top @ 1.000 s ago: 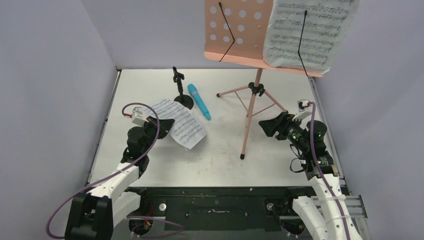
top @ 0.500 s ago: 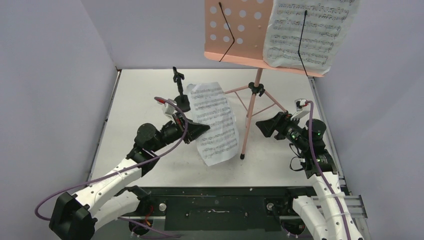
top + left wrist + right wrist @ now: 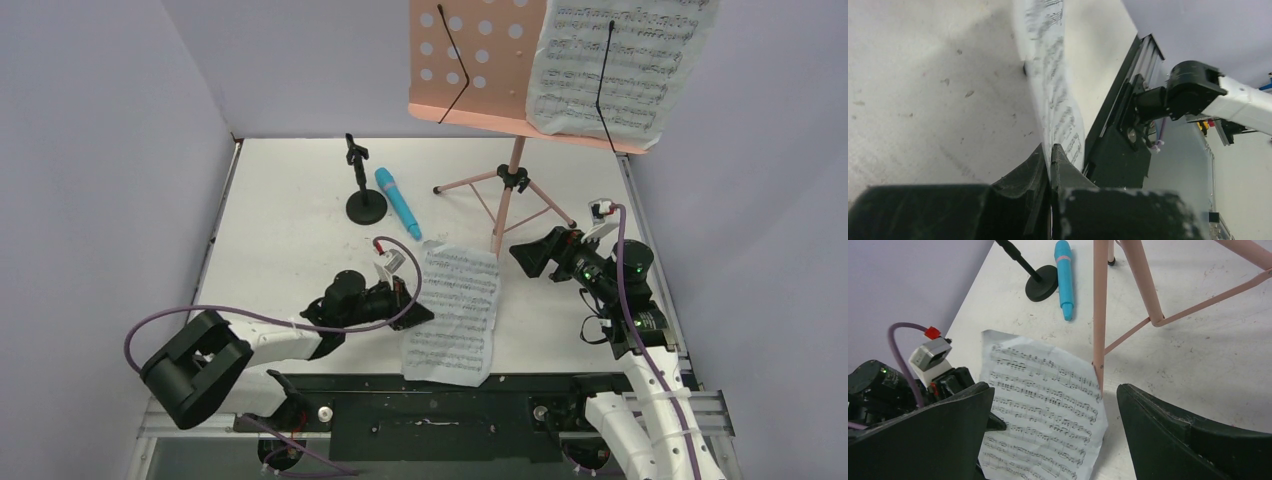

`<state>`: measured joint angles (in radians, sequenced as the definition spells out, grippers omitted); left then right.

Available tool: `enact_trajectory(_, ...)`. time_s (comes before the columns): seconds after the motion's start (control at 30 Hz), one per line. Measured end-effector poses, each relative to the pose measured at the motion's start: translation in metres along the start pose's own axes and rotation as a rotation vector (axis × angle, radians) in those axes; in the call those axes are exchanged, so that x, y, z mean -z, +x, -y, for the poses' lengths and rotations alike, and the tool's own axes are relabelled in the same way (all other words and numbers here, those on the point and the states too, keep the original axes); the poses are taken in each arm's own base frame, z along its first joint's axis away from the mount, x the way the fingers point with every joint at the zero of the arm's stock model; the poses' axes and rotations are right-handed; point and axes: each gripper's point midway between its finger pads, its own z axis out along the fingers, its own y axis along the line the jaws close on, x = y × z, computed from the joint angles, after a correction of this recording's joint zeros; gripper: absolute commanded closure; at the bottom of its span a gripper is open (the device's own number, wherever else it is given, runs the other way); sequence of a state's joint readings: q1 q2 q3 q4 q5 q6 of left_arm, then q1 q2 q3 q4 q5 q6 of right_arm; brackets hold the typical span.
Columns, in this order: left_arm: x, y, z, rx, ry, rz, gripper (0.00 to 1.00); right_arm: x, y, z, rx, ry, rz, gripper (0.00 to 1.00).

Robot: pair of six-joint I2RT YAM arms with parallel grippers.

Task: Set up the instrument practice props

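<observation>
My left gripper (image 3: 1050,156) is shut on the edge of the loose page (image 3: 455,312). A second ago that page was beside the mic stand; now it is off the surface and has swung to the middle of the near edge, its lower end hanging out over the base rail.

Just beyond it, my right gripper (image 3: 532,258) has gone from half-spread to fully wide, jaws empty and aimed at the page. The right wrist view shows the sheet between the two fingers but not touching them. I read this as a handover being lined up, not yet made.

The page's top corner sits just beside the stand (image 3: 497,225) leg. A careless pull could snag it there.

Farther back, the mic (image 3: 398,203) lies on the table, touching the mic stand (image 3: 365,206) base, not mounted. At the far end the other page (image 3: 620,65) is clipped on the stand's right half; the left half is bare, so that is where this page should go.
</observation>
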<state>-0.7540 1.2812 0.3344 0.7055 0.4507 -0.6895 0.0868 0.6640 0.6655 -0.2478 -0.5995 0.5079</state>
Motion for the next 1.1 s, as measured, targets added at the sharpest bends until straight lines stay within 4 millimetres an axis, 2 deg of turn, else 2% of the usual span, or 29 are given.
enact_trajectory(0.13, -0.009, 0.021, -0.015, 0.031, -0.034, -0.074, 1.0, 0.0, 0.001, 0.001, 0.003, 0.001, -0.003, 0.0)
enact_trajectory(0.17, -0.012, 0.023, -0.016, 0.033, -0.033, -0.09, 1.0, 0.0, 0.001, 0.001, 0.004, 0.001, -0.004, 0.04)
enact_trajectory(0.43, -0.031, 0.005, 0.003, -0.074, 0.001, -0.114, 1.0, 0.0, 0.006, 0.004, 0.015, 0.011, -0.025, 0.07)
enact_trajectory(0.63, -0.02, -0.003, 0.01, -0.176, -0.042, -0.127, 1.0, 0.0, 0.009, 0.003, 0.027, 0.003, -0.039, 0.1)
enact_trajectory(0.77, -0.01, -0.019, 0.028, -0.271, -0.05, -0.119, 1.0, 0.0, 0.012, -0.002, 0.043, -0.037, -0.058, 0.1)
enact_trajectory(0.93, 0.001, -0.044, 0.07, -0.388, 0.017, -0.062, 1.0, 0.001, 0.013, -0.016, 0.078, -0.116, -0.072, 0.1)
enact_trajectory(1.1, 0.011, -0.05, 0.09, -0.439, 0.065, -0.033, 1.0, 0.005, 0.002, -0.031, 0.121, -0.182, -0.049, 0.1)
